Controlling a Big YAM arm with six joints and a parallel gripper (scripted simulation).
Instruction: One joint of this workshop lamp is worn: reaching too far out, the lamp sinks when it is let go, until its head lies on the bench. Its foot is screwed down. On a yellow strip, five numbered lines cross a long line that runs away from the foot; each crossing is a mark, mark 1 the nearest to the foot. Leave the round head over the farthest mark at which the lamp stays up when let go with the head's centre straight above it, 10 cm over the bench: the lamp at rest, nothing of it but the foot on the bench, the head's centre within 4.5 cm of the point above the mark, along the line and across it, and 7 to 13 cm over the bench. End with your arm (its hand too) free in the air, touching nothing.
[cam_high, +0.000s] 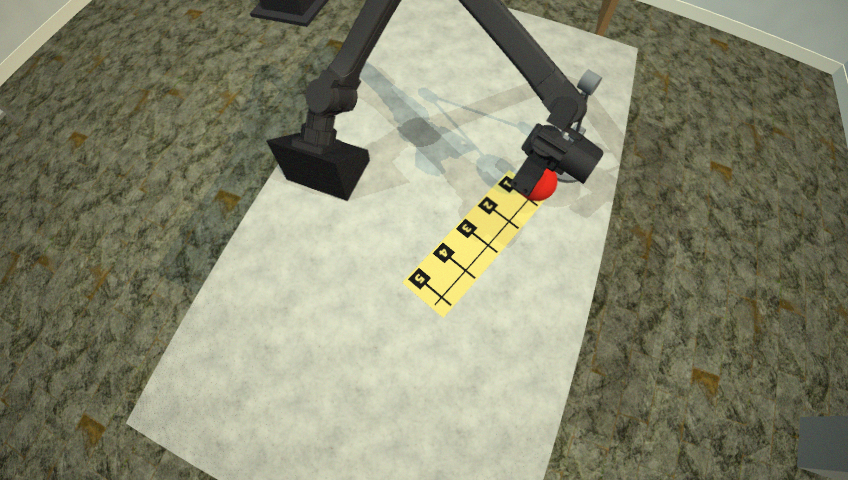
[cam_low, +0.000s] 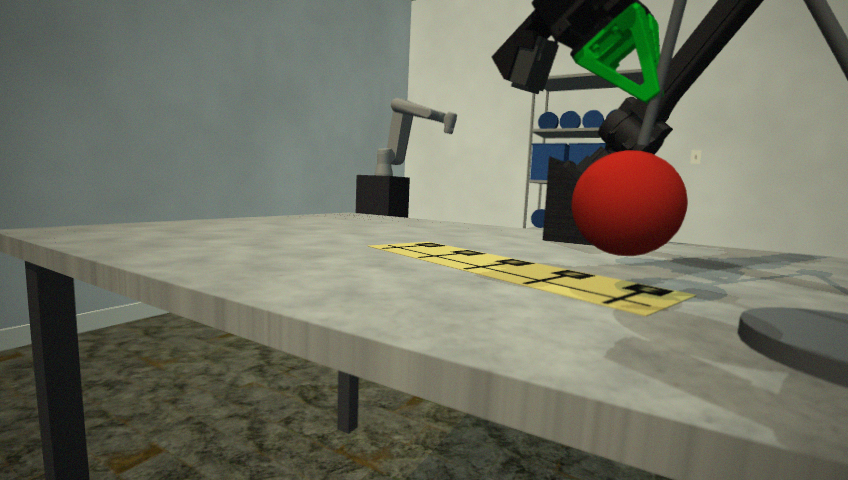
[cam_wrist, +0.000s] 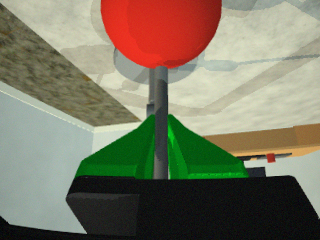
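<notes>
The lamp's round red head (cam_low: 629, 202) hangs clear above the bench, near the foot end of the yellow strip (cam_low: 535, 276), about over mark 1 (cam_high: 507, 183). In the overhead view the head (cam_high: 542, 185) is partly hidden under my gripper (cam_high: 532, 176). My gripper's green fingers are shut on the thin grey stem (cam_wrist: 159, 123) just above the head (cam_wrist: 160, 12). The strip (cam_high: 470, 242) runs from mark 1 out to mark 5 (cam_high: 420, 277). The lamp's round grey foot (cam_low: 797, 342) lies on the bench at the right.
My arm's black base (cam_high: 318, 160) stands on the bench left of the strip. A second grey arm (cam_low: 404, 136) on a black block and a shelf with blue things (cam_low: 565, 142) stand behind the bench. The bench's right edge is close to the lamp.
</notes>
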